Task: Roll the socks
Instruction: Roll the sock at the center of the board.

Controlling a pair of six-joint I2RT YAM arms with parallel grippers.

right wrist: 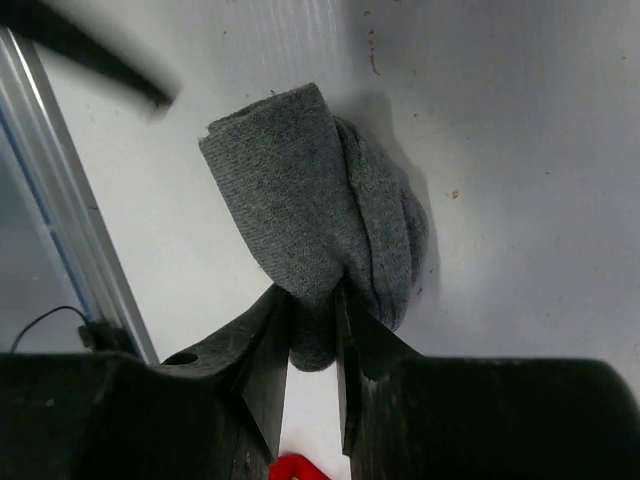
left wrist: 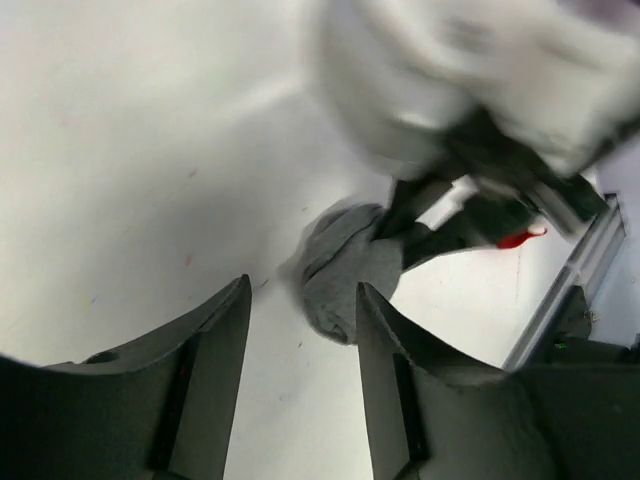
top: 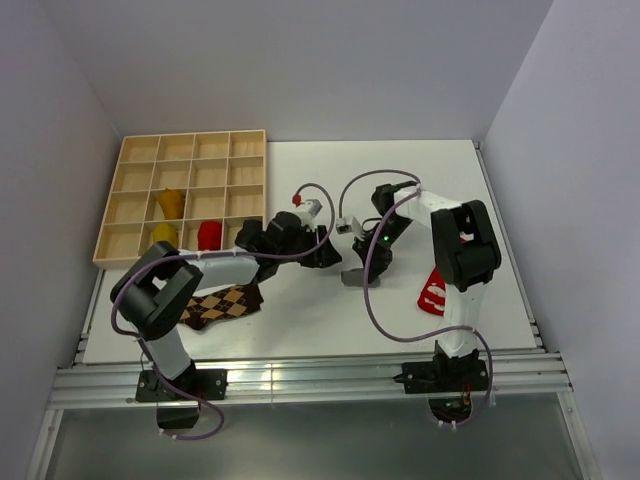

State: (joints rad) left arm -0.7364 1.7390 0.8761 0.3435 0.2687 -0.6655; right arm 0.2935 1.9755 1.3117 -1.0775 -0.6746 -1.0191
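On table, right end effector pinching grey sock, left end effector spread

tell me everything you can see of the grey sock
The grey sock is plain grey knit cloth with no pattern, folded over itself into a thick, loose bundle with layered edges showing. It lies on the white table, roughly mid-table. The right hand is shut on one end of it, a finger on each side. The left hand is open close by.
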